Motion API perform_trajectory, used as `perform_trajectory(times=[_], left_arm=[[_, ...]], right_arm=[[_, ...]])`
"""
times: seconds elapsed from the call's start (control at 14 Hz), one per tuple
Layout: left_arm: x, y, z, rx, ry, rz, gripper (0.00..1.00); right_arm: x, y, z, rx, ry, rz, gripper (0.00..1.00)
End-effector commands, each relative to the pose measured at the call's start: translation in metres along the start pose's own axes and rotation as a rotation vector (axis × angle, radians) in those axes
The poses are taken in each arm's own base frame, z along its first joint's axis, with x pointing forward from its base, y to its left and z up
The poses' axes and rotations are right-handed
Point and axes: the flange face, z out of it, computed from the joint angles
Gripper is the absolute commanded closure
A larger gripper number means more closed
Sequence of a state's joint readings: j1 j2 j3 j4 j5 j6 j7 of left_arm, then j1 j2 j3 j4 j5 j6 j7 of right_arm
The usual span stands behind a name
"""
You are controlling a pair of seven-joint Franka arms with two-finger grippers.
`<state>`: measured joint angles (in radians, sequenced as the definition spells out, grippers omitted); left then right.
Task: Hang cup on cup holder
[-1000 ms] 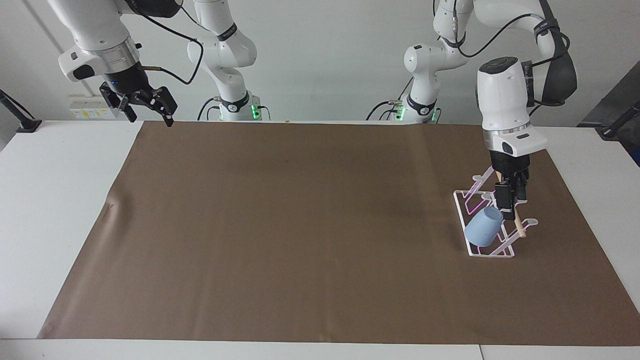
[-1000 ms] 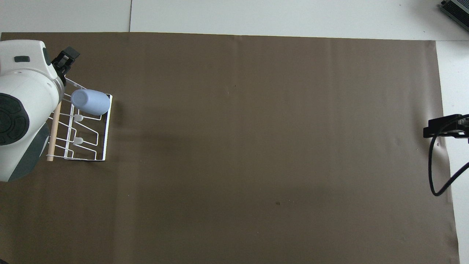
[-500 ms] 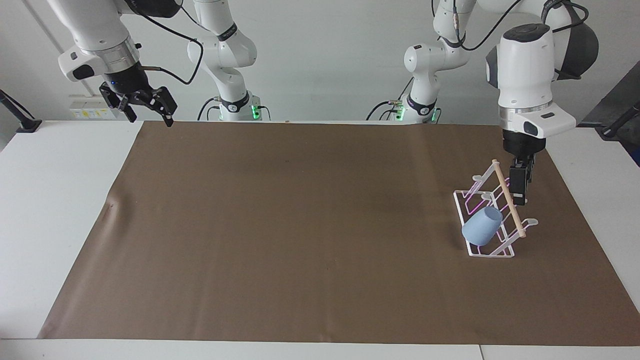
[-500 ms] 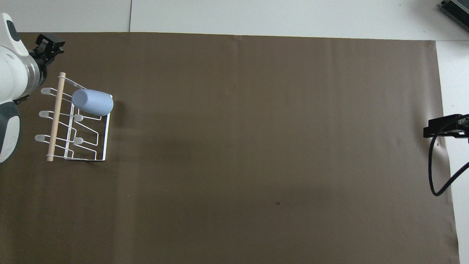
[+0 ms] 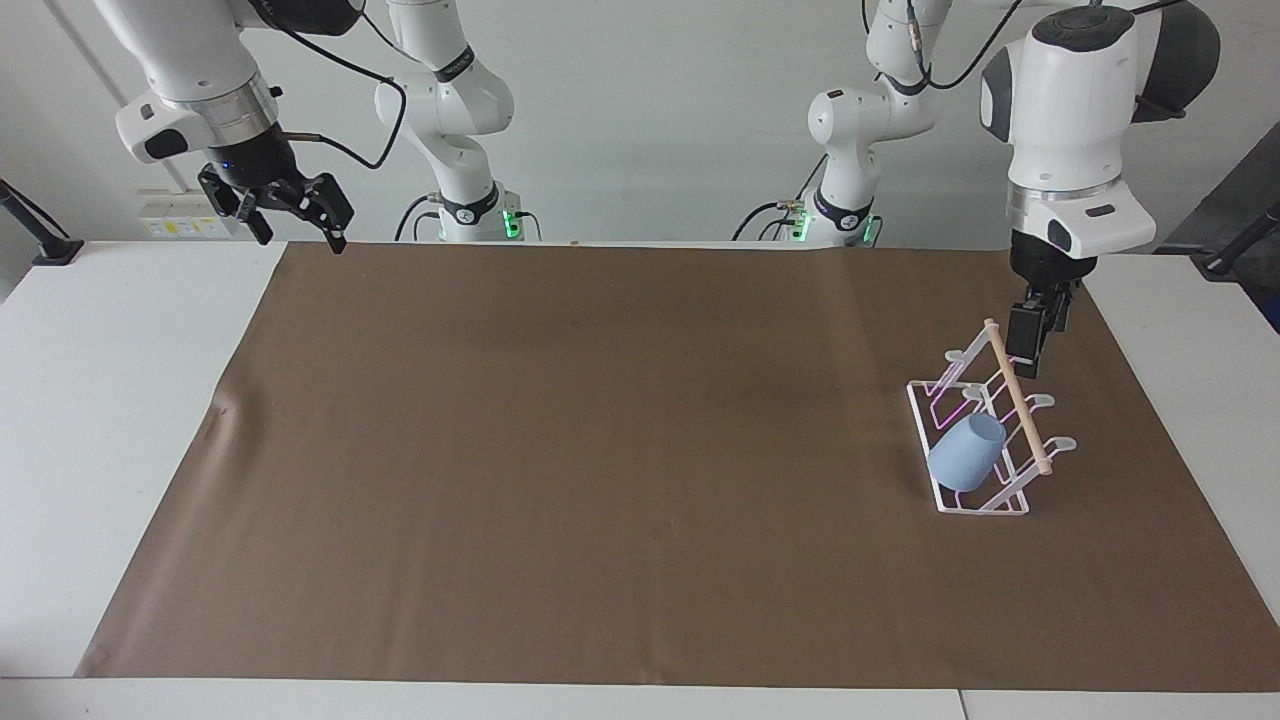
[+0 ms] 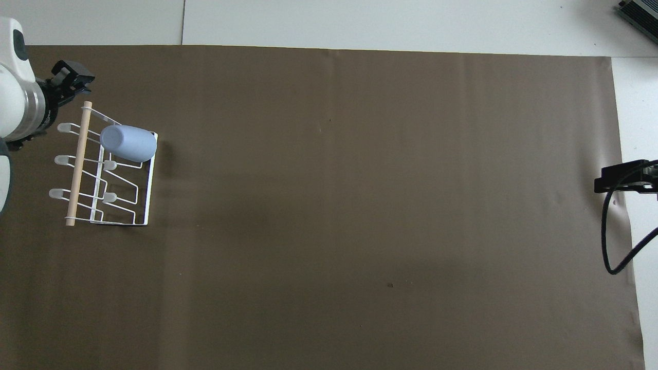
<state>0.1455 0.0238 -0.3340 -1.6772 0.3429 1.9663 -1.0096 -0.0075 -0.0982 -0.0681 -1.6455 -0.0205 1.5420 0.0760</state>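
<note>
The light-blue cup (image 5: 966, 452) hangs mouth-down and tilted on a prong of the white wire cup holder (image 5: 985, 503), at the holder's end farther from the robots. It also shows in the overhead view (image 6: 128, 143), on the holder (image 6: 148, 195). The holder's wooden dowel (image 5: 1018, 400) runs across its top. My left gripper (image 5: 1028, 350) is raised beside the dowel, open, empty and apart from the cup; it also shows in the overhead view (image 6: 69, 82). My right gripper (image 5: 295, 235) waits open and empty, high over the mat's edge at the right arm's end.
A brown mat (image 5: 600, 450) covers most of the white table (image 5: 110, 400). The holder stands on the mat toward the left arm's end. A fold lifts the mat's edge (image 5: 222, 412) toward the right arm's end.
My left gripper has risen and drawn back from the holder. The cup stays hung on the prong. The right arm has not moved.
</note>
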Motion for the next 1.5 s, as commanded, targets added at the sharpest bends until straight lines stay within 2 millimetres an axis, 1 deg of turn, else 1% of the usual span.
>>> perform_trajectory(times=[0.0,0.14,0.21,0.43,0.57,0.79,0.86,0.93,1.0,1.29,1.43], left_arm=[[0.000,-0.003,-0.008,0.005,-0.038,0.108,0.00],[0.005,-0.007,-0.019,0.008,-0.064,0.189,0.00],[0.007,-0.013,-0.018,0.017,-0.085,0.235,0.00],[0.009,-0.018,-0.022,0.015,-0.127,0.421,0.00],[0.009,-0.021,-0.026,0.010,-0.156,0.507,0.00],[0.023,-0.040,-0.020,-0.033,-0.229,0.535,0.00],[0.030,-0.049,-0.024,-0.062,-0.246,0.546,0.00],[0.035,-0.053,-0.029,-0.094,-0.263,0.564,0.00],[0.042,-0.063,-0.028,-0.112,-0.289,0.570,0.00],[0.045,-0.075,-0.025,-0.132,-0.337,0.683,0.00],[0.040,-0.075,-0.024,-0.129,-0.361,0.758,0.00]], right_arm=[[0.003,0.005,-0.002,0.002,0.043,-0.012,0.00],[0.003,0.005,-0.001,0.002,0.045,-0.017,0.00],[0.003,0.005,-0.001,0.002,0.045,-0.024,0.00],[0.003,0.005,-0.001,0.002,0.043,-0.034,0.00],[0.003,0.005,-0.002,0.002,0.050,-0.034,0.00],[0.004,0.010,-0.001,0.002,0.049,-0.026,0.00],[0.004,0.010,-0.001,0.002,0.051,-0.026,0.00],[0.004,0.010,-0.001,0.002,0.051,-0.026,0.00],[0.003,0.009,-0.001,0.002,0.051,-0.029,0.00],[0.004,0.010,-0.001,0.002,0.052,-0.025,0.00],[0.004,0.010,-0.002,0.002,0.054,-0.025,0.00]])
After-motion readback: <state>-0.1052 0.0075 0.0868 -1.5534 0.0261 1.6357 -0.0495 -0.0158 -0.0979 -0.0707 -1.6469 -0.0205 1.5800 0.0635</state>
